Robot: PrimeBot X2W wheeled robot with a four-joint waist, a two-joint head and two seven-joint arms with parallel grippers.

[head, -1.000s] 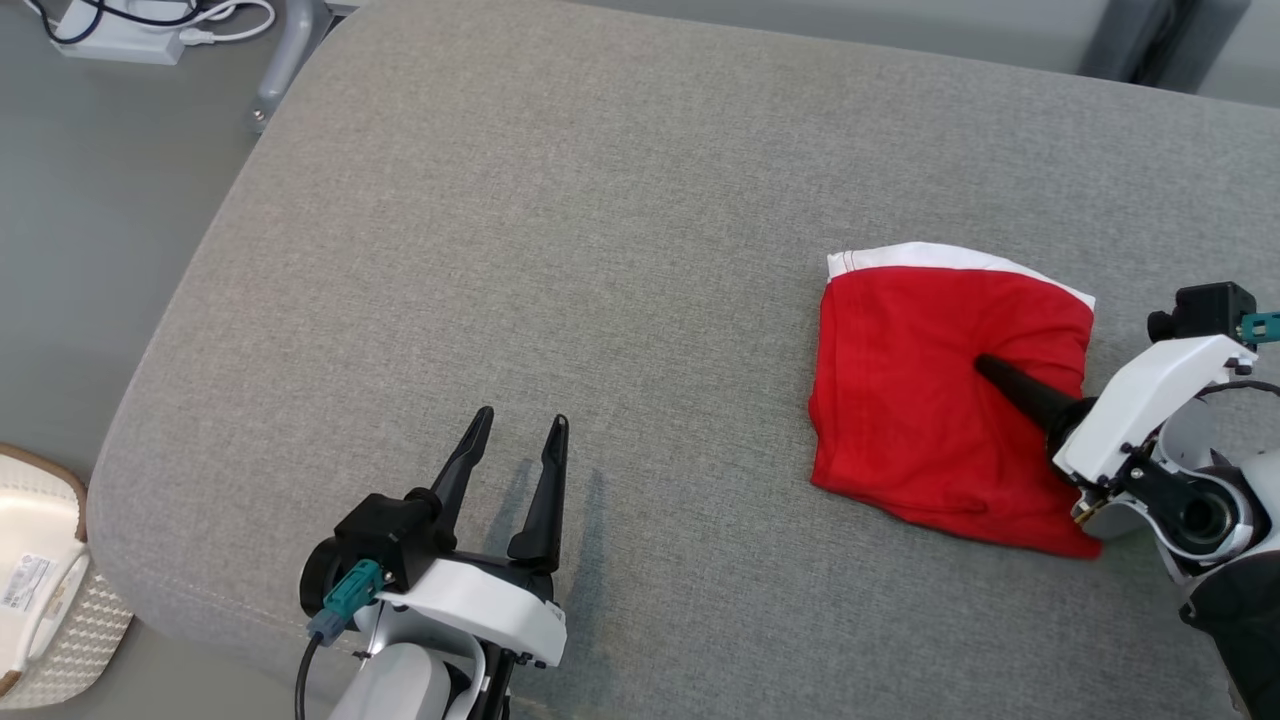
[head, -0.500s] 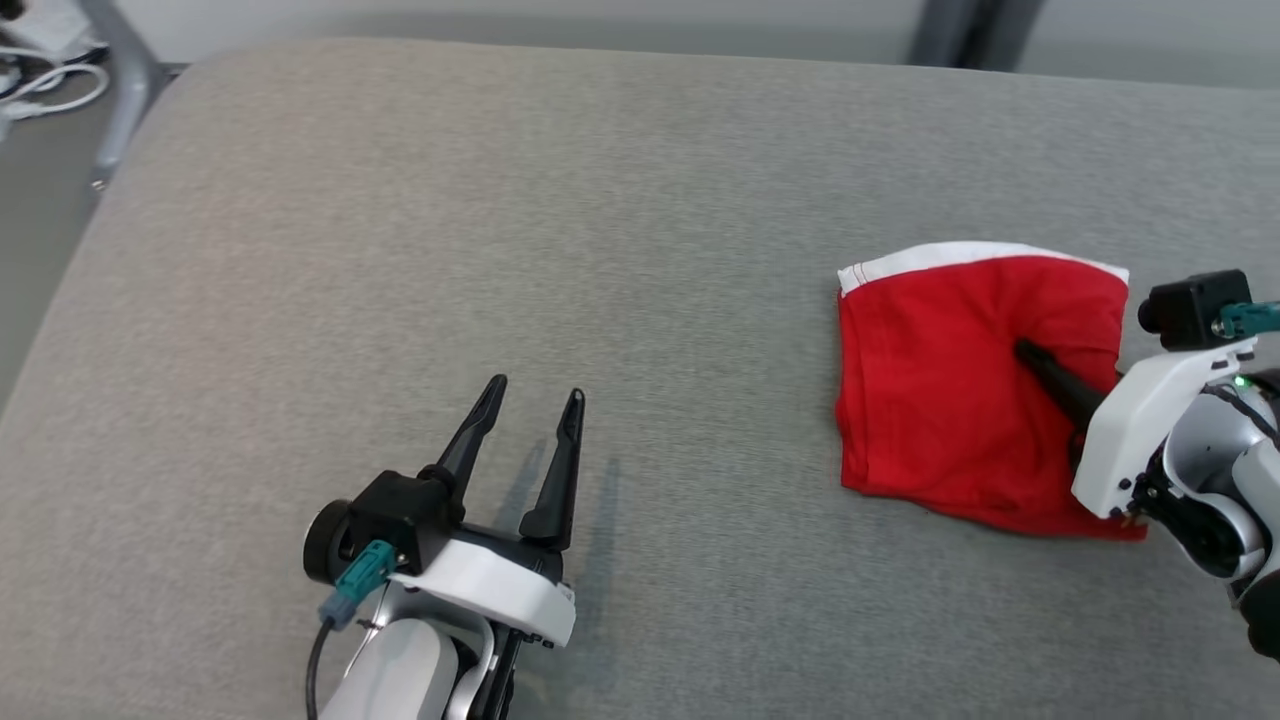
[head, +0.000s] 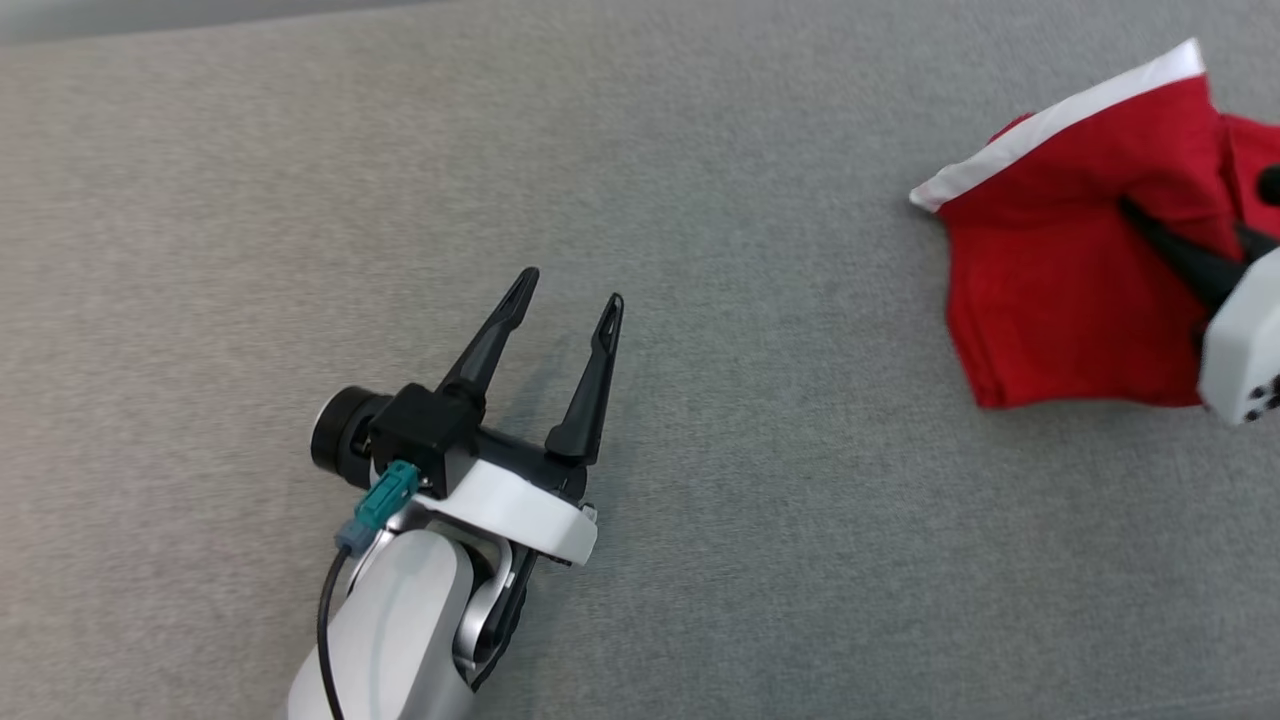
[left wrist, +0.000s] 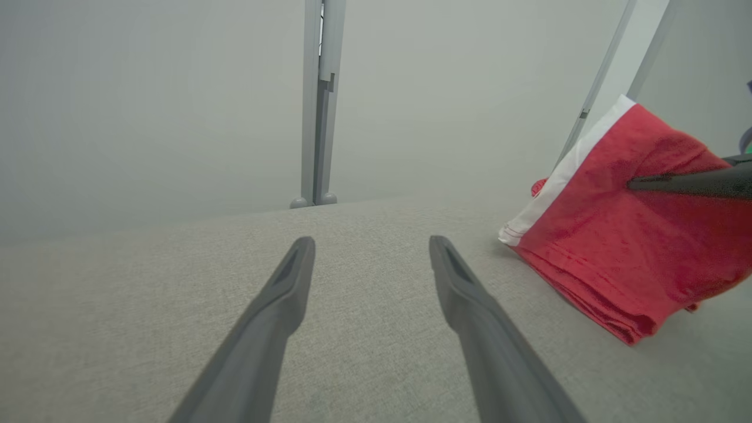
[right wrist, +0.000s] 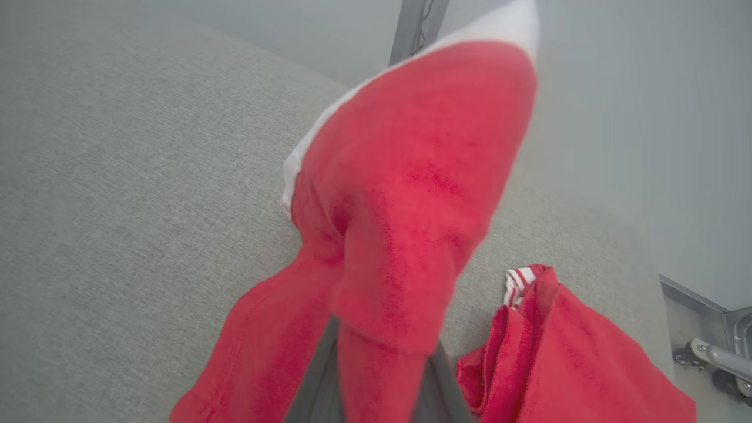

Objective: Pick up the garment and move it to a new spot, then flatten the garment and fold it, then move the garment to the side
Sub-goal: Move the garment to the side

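Observation:
The red garment with a white band hangs bunched at the far right of the head view, its lower edge near the grey cushioned surface. My right gripper is shut on the garment's middle, with the cloth draped over its fingers in the right wrist view. A second red garment lies on the surface beside them. My left gripper stands open and holds nothing, well to the garment's left. In the left wrist view the garment sits to the right of the left gripper.
Grey metal frame posts rise past the surface's far edge before a pale wall. A metal bracket shows beyond the surface's edge in the right wrist view. Bare grey fabric lies between the two grippers.
The head camera has swung, so the whole picture shifted. The garment lay flat under my right gripper; now it is raised and bunched in that gripper. My left gripper stays open.

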